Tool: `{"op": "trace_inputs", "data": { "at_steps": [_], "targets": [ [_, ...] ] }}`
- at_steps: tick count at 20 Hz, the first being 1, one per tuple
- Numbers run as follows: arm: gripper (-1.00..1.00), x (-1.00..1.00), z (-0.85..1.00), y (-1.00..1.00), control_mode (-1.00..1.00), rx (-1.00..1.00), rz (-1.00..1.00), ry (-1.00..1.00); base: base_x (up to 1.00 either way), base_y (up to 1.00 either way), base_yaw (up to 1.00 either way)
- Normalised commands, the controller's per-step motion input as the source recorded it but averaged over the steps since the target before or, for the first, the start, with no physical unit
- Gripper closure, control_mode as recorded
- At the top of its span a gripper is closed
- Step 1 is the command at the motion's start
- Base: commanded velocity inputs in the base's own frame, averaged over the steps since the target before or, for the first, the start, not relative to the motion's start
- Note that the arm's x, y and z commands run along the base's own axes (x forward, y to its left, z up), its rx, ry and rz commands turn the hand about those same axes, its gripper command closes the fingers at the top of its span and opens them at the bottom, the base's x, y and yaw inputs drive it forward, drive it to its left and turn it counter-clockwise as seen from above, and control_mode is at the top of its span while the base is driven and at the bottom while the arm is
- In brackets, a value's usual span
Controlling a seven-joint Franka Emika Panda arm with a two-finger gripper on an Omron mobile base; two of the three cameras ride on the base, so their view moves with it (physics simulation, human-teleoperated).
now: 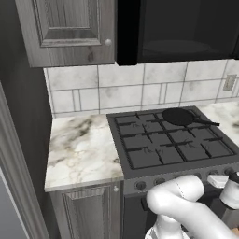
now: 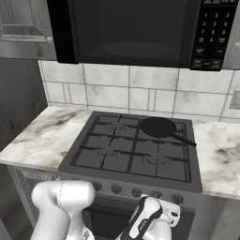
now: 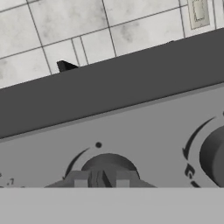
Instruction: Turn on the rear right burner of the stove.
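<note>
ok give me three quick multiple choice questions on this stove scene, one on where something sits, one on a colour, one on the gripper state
1. Where does the frying pan sit on the stove?
A. front left grate
B. rear right grate
C. on the counter left of the stove

2. What colour is the microwave above the stove?
A. white
B. red
C. black

3. How does the gripper stand at the knob on the front panel?
A. shut on the knob
B. wide open, far above the grates
C. holding the pan handle

Answers:
1. B: in both base views the pan rests on the back grate toward the right, its handle pointing right.
2. C: its body and door are black in the right base view.
3. A: the hand view shows both fingertips pressed against the round knob on the panel.
</note>
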Motion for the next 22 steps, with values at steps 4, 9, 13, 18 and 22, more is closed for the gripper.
{"op": "trace_inputs", "data": {
  "at_steps": [4,9,13,18,22],
  "targets": [
    [1.00,0.00,-0.13,0.00,-1.00,-0.04,0.06,0.00,0.00,0.00,0.00],
    [1.00,0.02,-0.26,0.01,-1.00,-0.14,0.12,0.00,0.00,0.00,0.00],
    [1.00,0.10,-0.45,0.11,-1.00,-0.34,0.21,0.06,0.00,0.00,0.00],
    [1.00,0.00,-0.52,0.01,-1.00,-0.42,0.08,0.03,0.00,0.00,0.00],
    [1.00,0.00,-0.57,0.06,-1.00,-0.44,0.00,0.00,0.00,0.00,0.00]
  ]
}}
